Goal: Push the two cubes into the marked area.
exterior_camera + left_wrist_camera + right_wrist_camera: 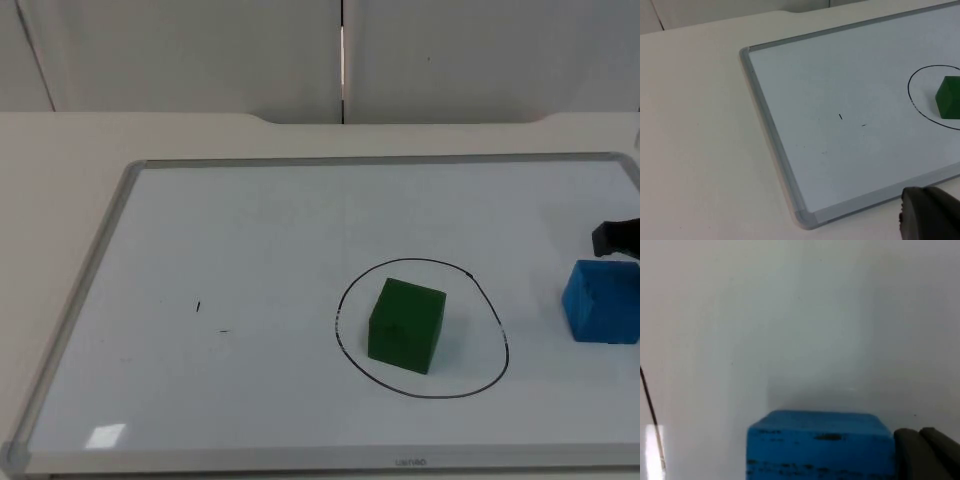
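A green cube [405,325] stands inside the black hand-drawn oval [340,322] on the whiteboard; it also appears in the left wrist view as the green cube [949,97] within the oval [910,92]. A blue cube [600,300] sits outside the oval, to its right at the picture's edge. My right gripper [615,238] is low over the board just behind the blue cube. In the right wrist view its fingertips [927,452] lie pressed together right beside the blue cube [817,445]. My left gripper [930,217] waits off the board's near left corner.
The whiteboard's grey frame [95,265] runs around the work area, with beige table outside it. Small pen marks [198,307] dot the board's left half. A grey partition wall stands at the back.
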Robot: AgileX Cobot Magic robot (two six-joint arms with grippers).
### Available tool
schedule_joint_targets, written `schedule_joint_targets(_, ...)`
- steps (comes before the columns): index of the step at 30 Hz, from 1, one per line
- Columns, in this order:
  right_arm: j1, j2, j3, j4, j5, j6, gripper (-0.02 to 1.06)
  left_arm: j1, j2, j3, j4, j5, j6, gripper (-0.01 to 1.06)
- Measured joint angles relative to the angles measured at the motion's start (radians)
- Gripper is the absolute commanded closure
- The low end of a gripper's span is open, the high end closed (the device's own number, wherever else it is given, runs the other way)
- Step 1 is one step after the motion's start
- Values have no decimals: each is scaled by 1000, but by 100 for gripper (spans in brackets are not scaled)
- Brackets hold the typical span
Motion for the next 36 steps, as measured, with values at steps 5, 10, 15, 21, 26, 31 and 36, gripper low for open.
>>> schedule_joint_targets(5,0,0,0,12,0,0,103,0,0,0,0,0,0,105)
schedule_joint_targets(10,0,0,0,36,0,2,103,0,0,0,2,0,0,105)
schedule_joint_targets(15,29,0,0,42,0,4,103,0,0,0,2,0,0,105)
schedule_joint_targets(21,57,0,0,45,-18,13,103,0,0,0,2,0,0,105)
schedule_joint_targets(26,57,0,0,47,-18,17,103,0,0,0,2,0,0,105)
schedule_joint_targets(31,57,0,0,47,-16,17,103,0,0,0,2,0,0,105)
schedule_joint_targets(36,57,0,0,47,10,19,103,0,0,0,2,0,0,105)
